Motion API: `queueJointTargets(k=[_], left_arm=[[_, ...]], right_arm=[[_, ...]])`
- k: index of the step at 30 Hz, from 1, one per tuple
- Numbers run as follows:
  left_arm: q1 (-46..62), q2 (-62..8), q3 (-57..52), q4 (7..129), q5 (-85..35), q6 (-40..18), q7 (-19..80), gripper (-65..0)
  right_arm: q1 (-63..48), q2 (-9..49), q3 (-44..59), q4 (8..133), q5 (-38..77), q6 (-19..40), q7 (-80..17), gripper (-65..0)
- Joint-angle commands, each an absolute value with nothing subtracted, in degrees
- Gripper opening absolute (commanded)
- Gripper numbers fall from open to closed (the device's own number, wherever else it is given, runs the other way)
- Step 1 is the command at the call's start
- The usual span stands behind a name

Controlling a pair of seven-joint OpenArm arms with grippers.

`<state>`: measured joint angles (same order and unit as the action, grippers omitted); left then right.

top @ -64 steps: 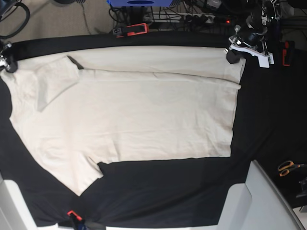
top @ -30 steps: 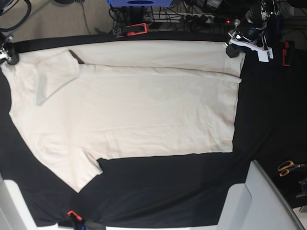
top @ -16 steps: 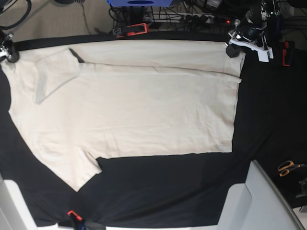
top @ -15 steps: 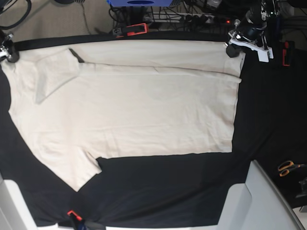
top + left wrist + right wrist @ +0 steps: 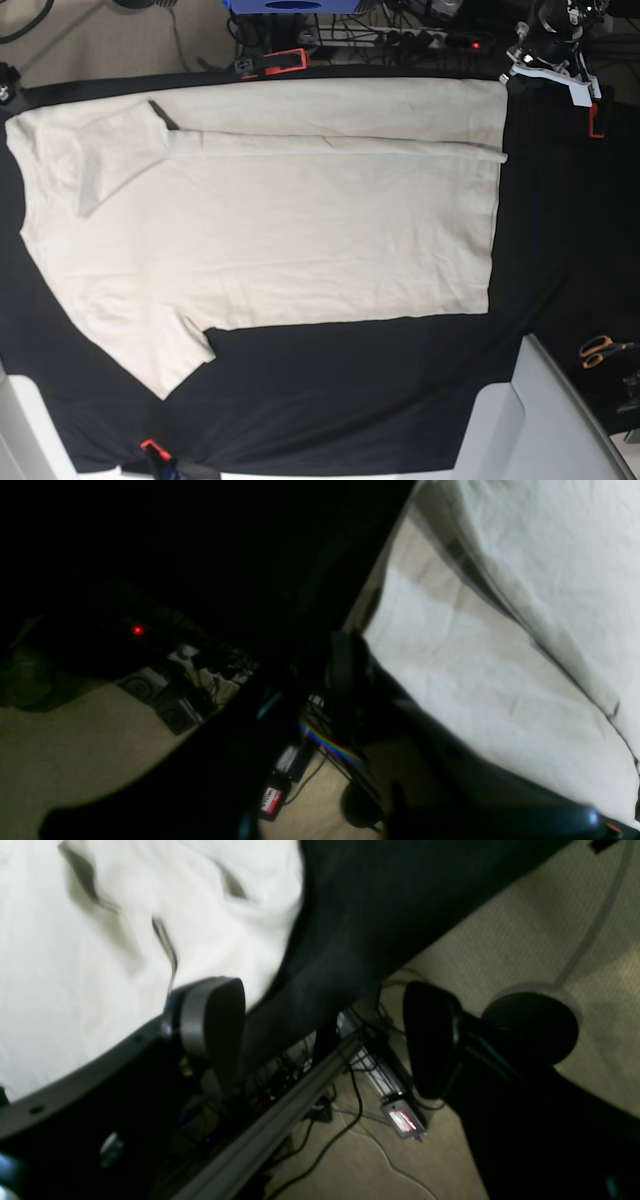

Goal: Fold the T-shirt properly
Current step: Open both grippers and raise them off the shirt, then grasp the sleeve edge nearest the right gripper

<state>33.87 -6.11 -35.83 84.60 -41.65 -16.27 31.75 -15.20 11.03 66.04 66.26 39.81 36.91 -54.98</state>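
Observation:
The cream T-shirt (image 5: 280, 220) lies flat on the black tablecloth (image 5: 560, 230). Its far strip is folded over along the back edge and one sleeve (image 5: 175, 350) points toward the front. My left gripper (image 5: 520, 72) is off the shirt, just past its far right corner. In the left wrist view one dark finger (image 5: 344, 665) stands beside the shirt (image 5: 500, 655) with nothing held. My right gripper (image 5: 320, 1035) is open and empty past the table's edge, over the floor, with the shirt (image 5: 100, 940) behind one pad (image 5: 210, 1015). In the base view it barely shows at the far left (image 5: 6, 80).
An orange clamp (image 5: 275, 62) grips the table's far edge and a red one (image 5: 594, 118) sits at the right. Scissors (image 5: 603, 349) lie at the right edge. White housings stand at the front right (image 5: 520, 420) and front left (image 5: 25, 430). Cables cover the floor behind.
Both grippers have let go of the shirt's far corners and drawn back past the far edge. The folded far strip now lies flat, slightly farther back.

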Motion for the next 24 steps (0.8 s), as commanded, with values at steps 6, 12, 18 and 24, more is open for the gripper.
queueJointTargets(k=[6, 12, 18, 24], left_arm=[[34.4, -5.8, -36.8, 84.1, -32.7, -16.6, 30.9, -56.6], [33.5, -2.4, -49.2, 87.1, -31.4, -16.6, 31.0, -56.9], [32.3, -7.6, -49.3, 94.5, -31.3, -16.6, 31.1, -56.9], [24.0, -13.3, -42.7, 93.9, -27.9, -16.6, 33.6, -57.1]], right_arm=[[-16.7, 11.5, 66.6, 71.3, 40.7, 37.1, -54.1, -18.2], [-16.9, 12.0, 66.3, 75.1, 40.7, 37.1, -53.8, -18.2], [-9.5, 17.0, 63.3, 75.0, 40.6, 37.4, -53.6, -17.7], [1.0, 26.5, 48.0, 60.9, 40.6, 37.6, -41.7, -17.6]])
